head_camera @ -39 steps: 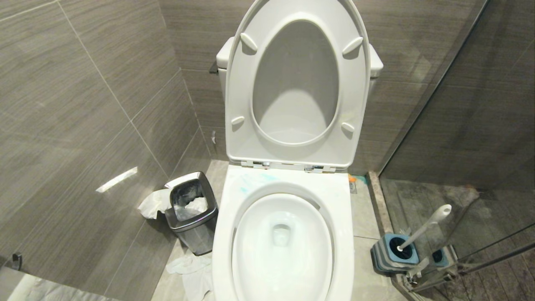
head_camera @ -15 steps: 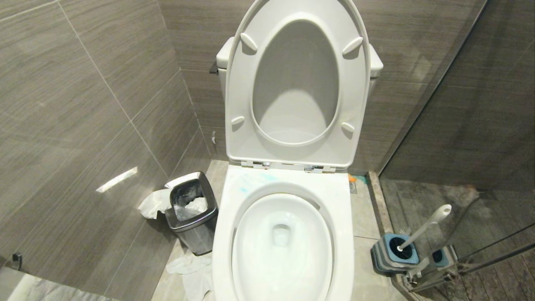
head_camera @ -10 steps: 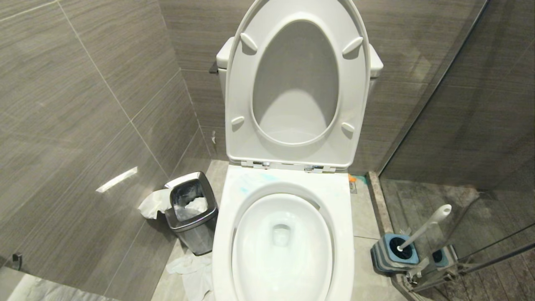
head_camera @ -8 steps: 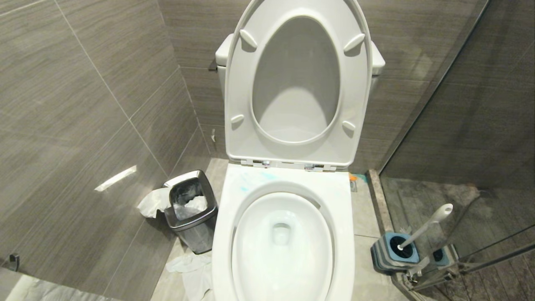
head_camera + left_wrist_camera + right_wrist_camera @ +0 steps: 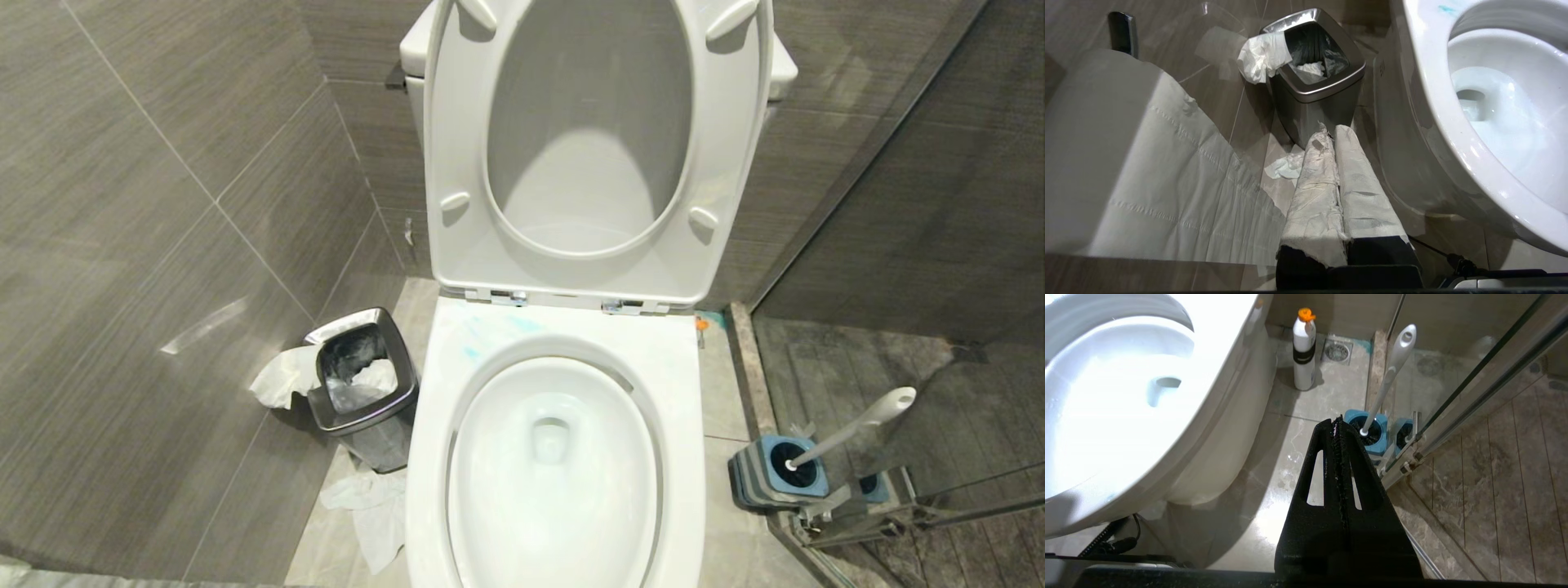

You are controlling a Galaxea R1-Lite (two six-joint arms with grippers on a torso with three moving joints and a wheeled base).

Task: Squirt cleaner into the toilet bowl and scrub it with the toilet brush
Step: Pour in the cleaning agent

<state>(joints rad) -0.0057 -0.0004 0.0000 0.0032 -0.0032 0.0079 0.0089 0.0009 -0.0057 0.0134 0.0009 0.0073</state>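
Grey tiled walls (image 5: 163,204) are closing in a small bathroom, and the toilet bowl (image 5: 555,457) is being seen in the middle of the floor. Its seat and lid (image 5: 588,147) are being held up against the tank, most likely so the bowl can be reached. The bowl is looking white and shiny, with a little clear water at the bottom. Some blue smears of cleaner (image 5: 490,331) are showing on the back rim, near the hinges.

The toilet brush (image 5: 849,429) is being kept in its blue and grey holder (image 5: 775,482) on the floor to the right of the bowl, with its white handle leaning out, easy to grab. A white bottle with an orange cap (image 5: 1304,351) is standing on the floor beside the bowl. A steel bin (image 5: 359,384) is sitting to the left, with paper around it.

The left end effector (image 5: 1331,134), wrapped in paper, is being held pressed together, pinching nothing. The right end effector (image 5: 1340,424) is pressed together too, pointing toward the brush.
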